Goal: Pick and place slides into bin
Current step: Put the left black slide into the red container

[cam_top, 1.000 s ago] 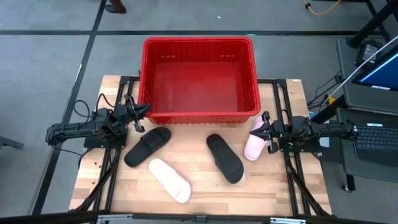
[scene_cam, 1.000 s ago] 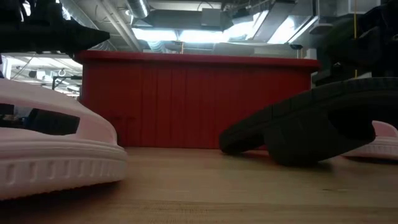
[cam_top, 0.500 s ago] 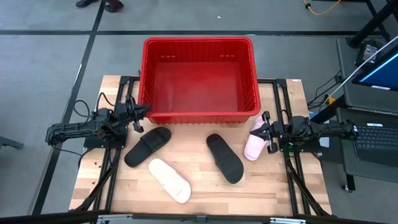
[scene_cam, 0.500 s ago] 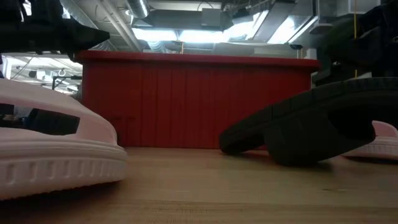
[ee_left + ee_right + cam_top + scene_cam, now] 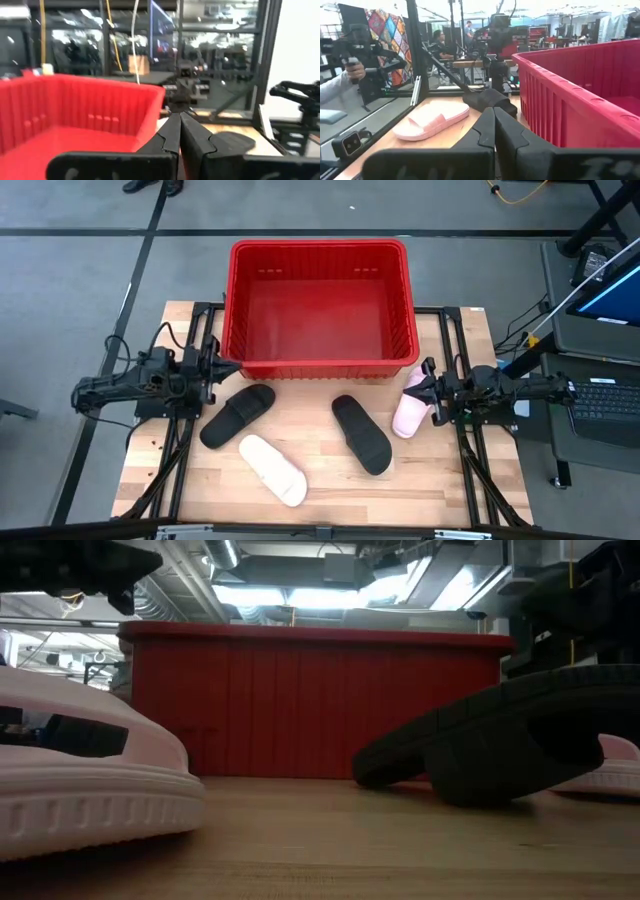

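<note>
A: Where do the slides lie, and which way does each one run?

B: All four are on the wooden table point(image 5: 450, 480), in front of the red bin point(image 5: 318, 308); none is inside it. The black slide on the left point(image 5: 238, 415) runs diagonally, one end up toward the bin's front left corner, the other down and outward; just below it the white slide point(image 5: 272, 469) slants the opposite way, its lower end toward the table's front edge. The second black slide point(image 5: 361, 434) sits near the middle, long axis also slanting down to the right; the pink slide point(image 5: 409, 407) stands nearly parallel to the table's side, its upper end close to the bin's front right corner.

A: And the bin itself?

B: At the back of the table, long side across; it looks bare inside.

A: The arms?

B: Both are held high and stretched inward. The left gripper point(image 5: 224, 367) points at the bin's front left corner, fingers pressed together, holding nothing; the right gripper point(image 5: 424, 390) is at the pink slide by the right edge, its fingers likewise closed in its wrist view point(image 5: 492, 131) and empty.
</note>
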Controlling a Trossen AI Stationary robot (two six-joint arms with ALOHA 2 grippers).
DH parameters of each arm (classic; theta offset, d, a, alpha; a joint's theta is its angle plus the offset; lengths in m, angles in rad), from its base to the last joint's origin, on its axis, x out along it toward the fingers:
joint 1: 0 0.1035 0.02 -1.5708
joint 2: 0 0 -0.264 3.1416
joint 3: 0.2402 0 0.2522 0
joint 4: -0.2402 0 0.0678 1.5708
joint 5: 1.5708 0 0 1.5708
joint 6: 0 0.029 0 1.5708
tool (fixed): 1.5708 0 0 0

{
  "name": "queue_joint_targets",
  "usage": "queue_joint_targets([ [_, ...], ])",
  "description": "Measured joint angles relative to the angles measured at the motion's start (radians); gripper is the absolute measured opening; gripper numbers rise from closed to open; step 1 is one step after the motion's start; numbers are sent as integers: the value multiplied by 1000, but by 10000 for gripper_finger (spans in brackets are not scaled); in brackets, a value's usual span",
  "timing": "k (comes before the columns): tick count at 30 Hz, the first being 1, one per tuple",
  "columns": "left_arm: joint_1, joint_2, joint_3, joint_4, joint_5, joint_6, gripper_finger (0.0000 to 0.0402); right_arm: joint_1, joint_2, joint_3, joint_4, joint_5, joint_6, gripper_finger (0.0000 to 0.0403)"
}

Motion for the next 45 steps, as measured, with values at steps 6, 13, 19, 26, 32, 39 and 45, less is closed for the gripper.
queue_joint_targets([
  [6, -1, 88, 74, -62, 30, -25, 2, 19, 67, 52, 5, 33, 24, 3],
  [13, -12, 231, 151, -61, 21, 12, 2, 26, 249, 193, -13, 39, -31, 2],
  [19, -62, 326, 205, -60, 5, 33, 2, 35, 424, 321, -20, 38, -51, 2],
  [26, -183, 419, 313, -172, -104, 11, 2, 114, 612, 429, -29, 43, -78, 2],
  [32, -339, 549, 379, -259, -269, -91, 1, 194, 749, 436, 76, 128, -81, 3],
  [39, -540, 707, 485, -277, -379, -104, 1, 261, 827, 436, 179, 134, -126, 3],
  [45, -741, 850, 677, -506, -627, -169, 1, 299, 833, 436, 214, 144, -127, 3],
])
